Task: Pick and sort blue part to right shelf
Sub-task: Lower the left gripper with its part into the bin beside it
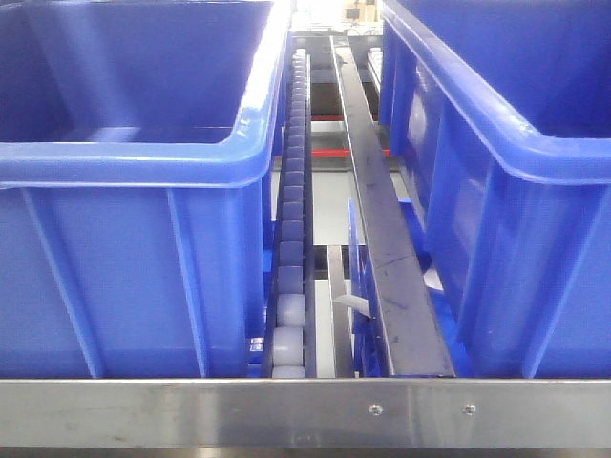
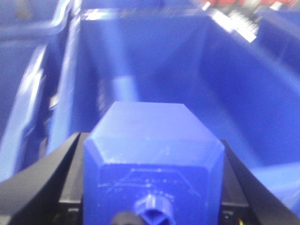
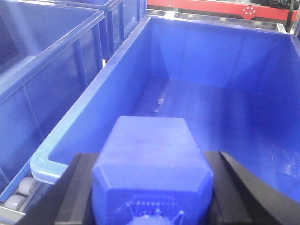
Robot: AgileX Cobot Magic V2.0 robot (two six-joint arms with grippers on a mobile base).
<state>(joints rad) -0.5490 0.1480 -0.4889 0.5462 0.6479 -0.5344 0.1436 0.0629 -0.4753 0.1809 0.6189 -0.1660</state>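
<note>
Front view: shelf (image 1: 535, 412) seen from close in. Steel front rail (image 1: 191, 412) ran across the bottom. Two blue bins sat behind it, left bin (image 1: 115, 267) and right bin (image 1: 516, 239), well apart. Between them ran a track of white rollers (image 1: 291, 239) and a dark flat bar (image 1: 382, 248), both leading back.

Left wrist view: blurred. Left gripper (image 2: 151, 140) was clamped on a blue faceted block, the left part (image 2: 152, 159). Black fingers (image 2: 42, 187) pressed both of its sides. The part hung above the inside of a blue bin (image 2: 243, 93). Another bin's wall (image 2: 28, 70) stood just beside it on the left.

Right wrist view: sharp. Right gripper (image 3: 151, 157) was clamped on a like block, the right part (image 3: 152, 164), with a black finger (image 3: 243, 183) on each side. It was held over the near rim of an open bin (image 3: 117, 70), above the floor. A neighbouring bin (image 3: 47, 56) stood on the left, with rollers (image 3: 21, 192) showing between them. A red beam (image 3: 201, 5) crossed behind.
</note>
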